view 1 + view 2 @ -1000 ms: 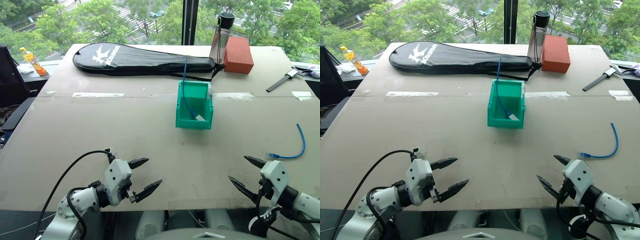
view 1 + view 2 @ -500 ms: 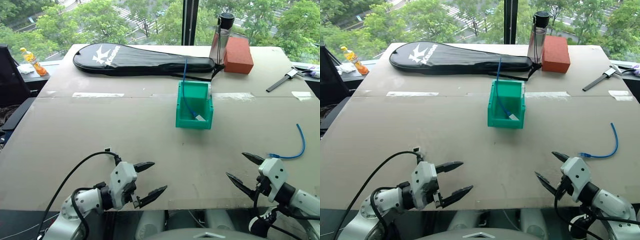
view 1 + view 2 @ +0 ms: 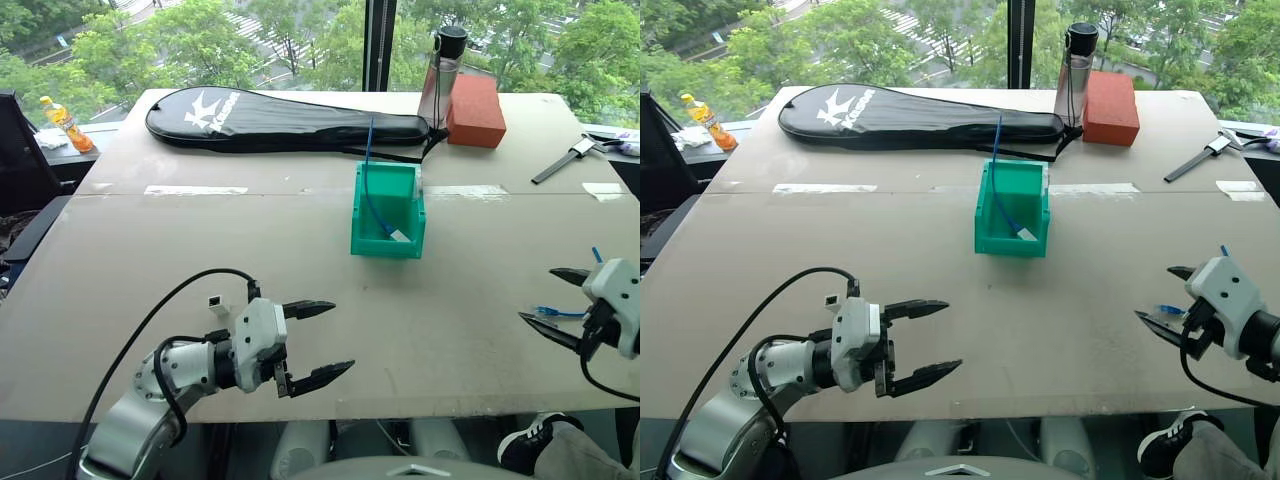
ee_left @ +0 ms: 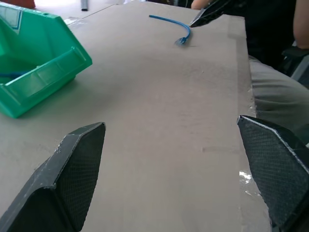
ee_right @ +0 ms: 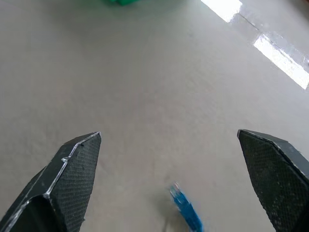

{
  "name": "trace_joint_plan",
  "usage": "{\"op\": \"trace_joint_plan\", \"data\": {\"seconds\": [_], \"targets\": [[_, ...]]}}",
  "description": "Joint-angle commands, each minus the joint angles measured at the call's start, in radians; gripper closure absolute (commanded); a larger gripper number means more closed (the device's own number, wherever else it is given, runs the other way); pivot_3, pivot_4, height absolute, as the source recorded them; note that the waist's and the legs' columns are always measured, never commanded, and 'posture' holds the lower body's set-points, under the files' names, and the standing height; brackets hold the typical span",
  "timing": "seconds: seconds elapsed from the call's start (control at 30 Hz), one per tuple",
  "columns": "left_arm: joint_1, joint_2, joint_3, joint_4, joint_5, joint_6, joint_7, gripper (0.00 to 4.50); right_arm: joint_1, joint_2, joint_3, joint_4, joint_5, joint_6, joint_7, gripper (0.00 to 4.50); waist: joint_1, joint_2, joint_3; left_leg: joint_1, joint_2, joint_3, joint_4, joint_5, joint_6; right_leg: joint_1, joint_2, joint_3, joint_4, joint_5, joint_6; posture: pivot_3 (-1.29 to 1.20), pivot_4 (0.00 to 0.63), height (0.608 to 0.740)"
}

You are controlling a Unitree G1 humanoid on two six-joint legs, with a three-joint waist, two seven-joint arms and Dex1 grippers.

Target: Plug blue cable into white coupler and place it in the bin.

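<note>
Right tool [image 3: 1173, 296] spread apart, empty, hovering just above blue cable [image 4: 175, 28] lying loose on table [image 3: 200, 260]. Left tool [image 3: 322, 341] apart too, empty, well apart from it. Another cable in bin [image 3: 388, 212].

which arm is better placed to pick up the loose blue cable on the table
Right. The right end effector hangs open directly over the blue cable lying on the table, plug end between its fingers in the right wrist view. The left end effector, also open, sits far across, nearer the white coupler.
</note>
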Motion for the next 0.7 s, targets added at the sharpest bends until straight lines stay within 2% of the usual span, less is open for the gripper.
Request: {"op": "trace_joint_plan", "data": {"seconds": [0.03, 0.17, 0.4, 0.5, 0.67, 0.7], "targets": [[-0.028, 0.034, -0.013, -0.079, -0.048, 0.04, -0.026, 0.0, -0.033, -0.112, 0.037, 0.092, -0.053, 0.002, 0.108, 0.03, 0.0, 0.0, 0.0, 0.0, 0.0, 0.0, 0.0, 0.0, 0.0, 0.0, 0.0, 0.0, 0.0, 0.0, 0.0, 0.0, 0.15, 0.74], [-0.042, 0.048, -0.001, -0.045, -0.052, 0.021, -0.066, 0.0, -0.114, -0.198, 0.142, 0.234, -0.117, -0.046, 0.19, 0.03, 0.0, 0.0, 0.0, 0.0, 0.0, 0.001, 0.0, 0.0, 0.0, 0.0, 0.0, 0.001, 0.0, 0.0, 0.0, 0.0, 0.15, 0.74], [-0.035, 0.042, 0.015, -0.001, -0.04, -0.019, -0.102, 0.0, -0.337, -0.182, 0.339, 0.43, -0.206, -0.13, 0.259, 0.03, -0.002, 0.0, 0.0, 0.001, 0.0, 0.002, 0.001, 0.0, 0.0, 0.0, 0.001, 0.001, 0.0, 0.0, 0.0, 0.0, 0.15, 0.74], [-0.031, 0.04, 0.026, 0.02, -0.037, -0.044, -0.117, 0.0, -0.429, -0.161, 0.42, 0.508, -0.238, -0.149, 0.298, 0.85, -0.002, 0.0, 0.001, 0.001, 0.0, 0.002, 0.001, 0.0, 0.0, 0.0, 0.001, 0.002, 0.0, 0.0, 0.0, 0.0, 0.15, 0.74], [-0.019, 0.039, 0.034, 0.033, -0.035, -0.07, -0.127, 0.0, -0.504, -0.145, 0.492, 0.595, -0.281, -0.184, 0.343, 3.28, 0.0, 0.001, 0.001, 0.0, 0.0, 0.002, 0.001, 0.0, 0.0, 0.0, 0.0, 0.002, 0.0, 0.002, -0.003, 0.0, 0.15, 0.74], [-0.016, 0.038, 0.036, 0.035, -0.035, -0.075, -0.127, 0.0, -0.51, -0.143, 0.497, 0.601, -0.283, -0.186, 0.352, 3.64, 0.0, 0.001, 0.001, 0.0, 0.0, 0.002, 0.001, 0.0, 0.0, 0.0, 0.0, 0.002, 0.0, 0.002, -0.004, 0.0, 0.15, 0.74]]}}
